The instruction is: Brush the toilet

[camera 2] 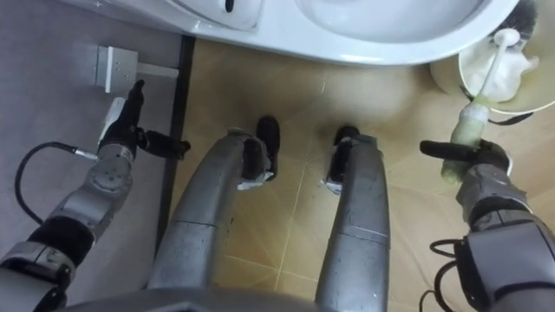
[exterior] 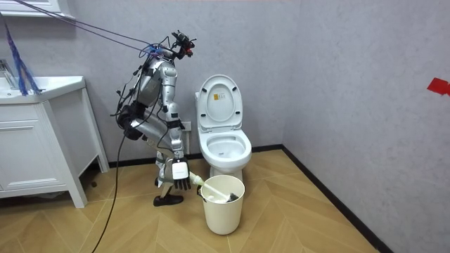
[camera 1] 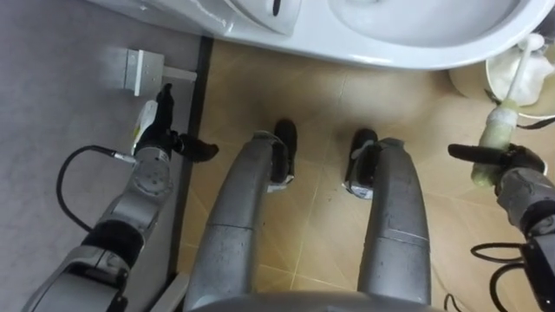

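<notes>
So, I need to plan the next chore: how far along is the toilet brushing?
Early. Done: the toilet lid is up. Under way: the right robot hand is at, but not yet closed round, the brush handle, its far end in the white bucket beside the bowl. Left: carrying the brush to the bowl and scrubbing it. The left robot hand hangs open near the wall.

The room is bounded by grey walls (exterior: 337,63) edged with a dark skirting (camera 1: 201,95), the floor (exterior: 295,225) is laid in tan herringbone boards, a white cabinet (exterior: 28,154) is set at the room view's left, and a red mark (exterior: 438,86) is seen at its right.
</notes>
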### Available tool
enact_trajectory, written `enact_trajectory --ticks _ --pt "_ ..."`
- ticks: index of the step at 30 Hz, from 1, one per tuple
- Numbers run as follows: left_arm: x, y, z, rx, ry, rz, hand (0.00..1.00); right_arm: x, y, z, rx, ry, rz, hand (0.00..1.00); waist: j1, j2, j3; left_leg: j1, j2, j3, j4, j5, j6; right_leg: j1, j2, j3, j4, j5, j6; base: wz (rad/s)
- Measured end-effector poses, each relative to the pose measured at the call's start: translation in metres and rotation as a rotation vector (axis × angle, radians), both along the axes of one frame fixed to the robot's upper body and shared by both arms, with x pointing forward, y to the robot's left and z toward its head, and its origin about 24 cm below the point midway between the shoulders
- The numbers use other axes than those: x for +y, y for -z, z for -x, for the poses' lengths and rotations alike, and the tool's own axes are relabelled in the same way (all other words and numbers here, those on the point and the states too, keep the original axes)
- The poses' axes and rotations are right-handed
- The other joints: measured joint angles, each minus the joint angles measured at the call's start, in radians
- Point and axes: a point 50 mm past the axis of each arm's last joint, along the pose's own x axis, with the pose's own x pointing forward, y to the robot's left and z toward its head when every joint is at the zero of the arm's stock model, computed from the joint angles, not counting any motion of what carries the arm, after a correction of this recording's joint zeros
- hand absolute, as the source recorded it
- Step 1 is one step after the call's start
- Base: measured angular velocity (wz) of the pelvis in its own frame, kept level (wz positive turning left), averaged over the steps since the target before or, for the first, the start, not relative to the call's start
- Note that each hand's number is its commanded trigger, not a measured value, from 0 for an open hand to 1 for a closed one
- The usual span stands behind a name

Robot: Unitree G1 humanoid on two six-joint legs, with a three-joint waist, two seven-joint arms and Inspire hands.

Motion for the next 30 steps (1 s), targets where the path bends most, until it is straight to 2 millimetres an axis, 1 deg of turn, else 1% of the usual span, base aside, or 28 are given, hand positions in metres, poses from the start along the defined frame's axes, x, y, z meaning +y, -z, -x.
enact_trajectory --ticks 1,6,8,14,17,21,23,27,30 --pt "-0.001 -0.001 -0.001 -0.004 0.006 0.0 0.0 -0.001 -0.001 -0.001 0.001 -0.007 0.005 1.0 0.0 0.0 0.0 0.0 0.0 0.0 0.002 0.0 0.0 0.0 -0.006 -0.002 0.006 -0.003 -0.001 0.08" --pt "-0.003 -0.002 -0.001 -0.009 0.022 -0.004 0.0 -0.001 -0.002 -0.002 -0.004 -0.007 0.006 1.0 0.0 -0.001 0.0005 0.0 -0.001 -0.001 0.003 0.0 0.0 0.0 -0.008 -0.002 0.008 -0.005 0.0 0.01" --pt "-0.003 -0.002 -0.001 -0.011 0.022 -0.004 0.0 -0.002 -0.001 0.0 0.005 -0.005 0.006 1.0 -0.002 -0.001 0.0007 0.0 0.0 -0.001 0.003 0.0 0.0 0.0 -0.012 -0.002 0.008 -0.005 0.0 0.0" --pt "0.002 -0.004 -0.001 -0.021 0.017 -0.019 0.0 -0.002 -0.001 0.0 0.003 -0.004 0.003 1.0 -0.007 -0.002 0.001 0.0 -0.001 -0.001 0.002 0.0 0.0 0.001 -0.012 -0.003 0.007 -0.005 0.0 0.0" --pt "0.005 -0.004 0.001 -0.025 0.002 0.003 0.0 -0.002 0.0 0.001 0.007 -0.002 0.003 1.0 -0.013 -0.002 0.0009 0.006 -0.002 -0.004 0.002 0.0 0.0 0.011 -0.009 -0.009 0.003 -0.005 0.0 0.0" --pt "0.009 0.003 0.013 -0.001 -0.002 0.006 0.0 -0.002 0.007 0.011 0.028 0.011 -0.016 1.0 -0.01 -0.004 0.0013 0.049 0.001 -0.006 -0.015 0.0 0.0 0.06 0.005 -0.012 -0.025 -0.002 0.005 -0.04" --pt "0.01 0.006 0.019 0.018 -0.003 0.009 0.0 -0.003 0.009 0.015 0.029 0.026 -0.029 1.0 -0.007 -0.006 0.0013 0.075 0.001 -0.007 -0.027 0.0 0.0 0.087 0.006 -0.014 -0.039 -0.002 0.006 -0.05" --pt "0.011 0.013 0.029 0.048 -0.012 0.011 0.0 0.002 0.019 0.025 0.034 0.077 -0.094 1.0 -0.002 -0.009 0.0019 0.16 0.01 -0.013 -0.076 0.001 -0.002 0.179 0.01 -0.034 -0.098 0.005 0.002 -0.02" --pt "0.013 0.019 0.038 0.074 -0.018 0.013 0.0 0.01 0.028 0.033 0.032 0.111 -0.155 1.0 -0.002 -0.014 0.0008 0.233 0.014 -0.024 -0.122 0.004 -0.006 0.26 0.024 -0.046 -0.16 0.018 0.005 -0.04"
